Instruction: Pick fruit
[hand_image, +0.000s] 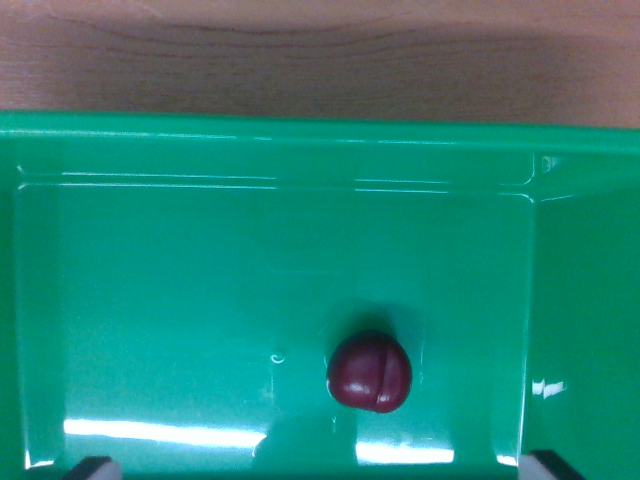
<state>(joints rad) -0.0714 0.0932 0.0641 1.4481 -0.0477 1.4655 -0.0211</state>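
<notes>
Wooden tabletop (320, 50) beyond green bin (300, 135); dark red fruit (369, 372) on bin floor between spread, empty gripper (320, 466) fingertips, nearer right one.

A small, round, dark red plum-like fruit (369, 372) with a glossy skin and a fine crease running down its middle lies on the floor of the green plastic bin (300, 150), right of the floor's centre and apart from the bin's walls.

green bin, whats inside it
One dark red fruit lies on the green bin floor, right of centre. Nothing else shows; the near edge is out of view.
</notes>
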